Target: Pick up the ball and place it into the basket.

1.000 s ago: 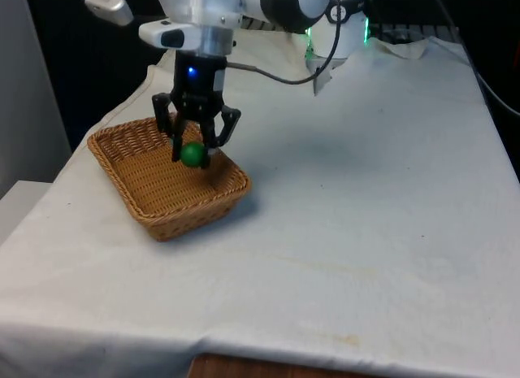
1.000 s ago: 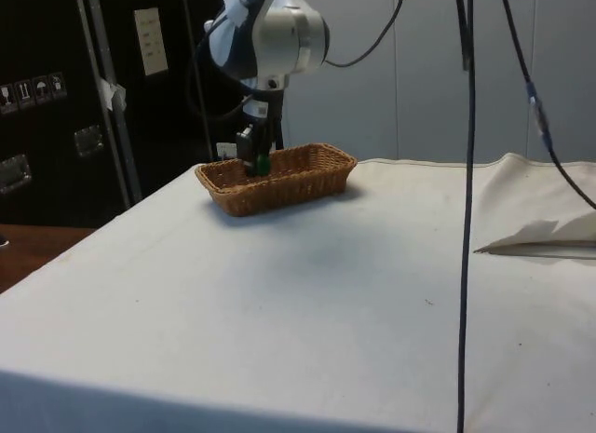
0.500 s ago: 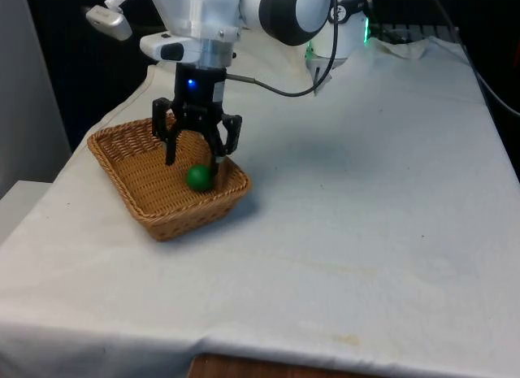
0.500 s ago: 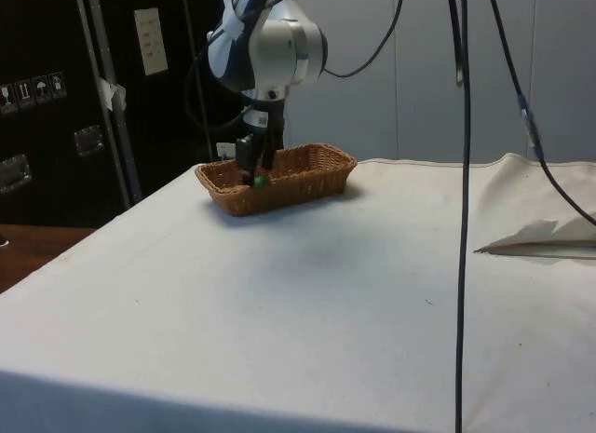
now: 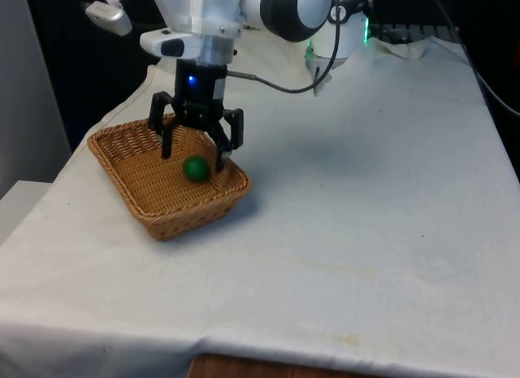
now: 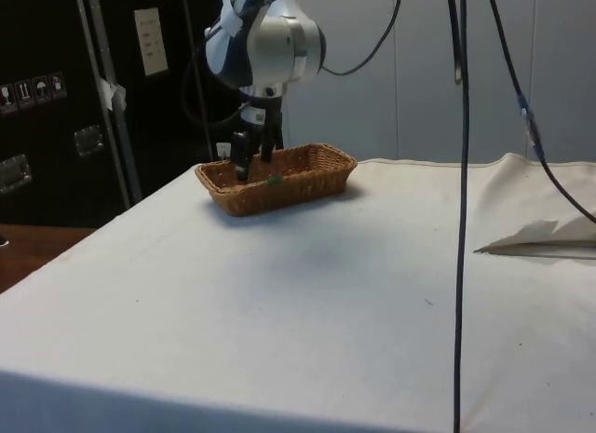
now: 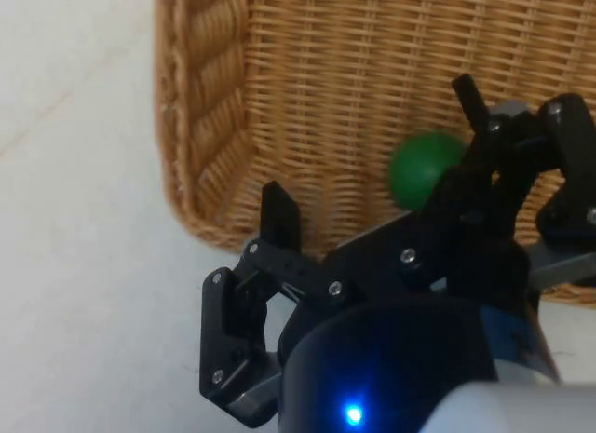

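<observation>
While gripper (image 5: 193, 150) hovers spread, ball (image 5: 194, 168) apparently lying in basket (image 5: 146, 203)

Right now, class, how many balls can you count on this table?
1. A single green ball lies inside the wicker basket, near the basket's end towards the front view's right, just below the open claw. The side view shows it as a green speck behind the basket's wall.

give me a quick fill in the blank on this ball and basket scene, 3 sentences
1. The ball is coloured ____.
2. The ball lies inside the wicker ____.
3. The gripper hangs above the basket with its jaws ____ and holding nothing.

Missing words: green; basket; open
</observation>
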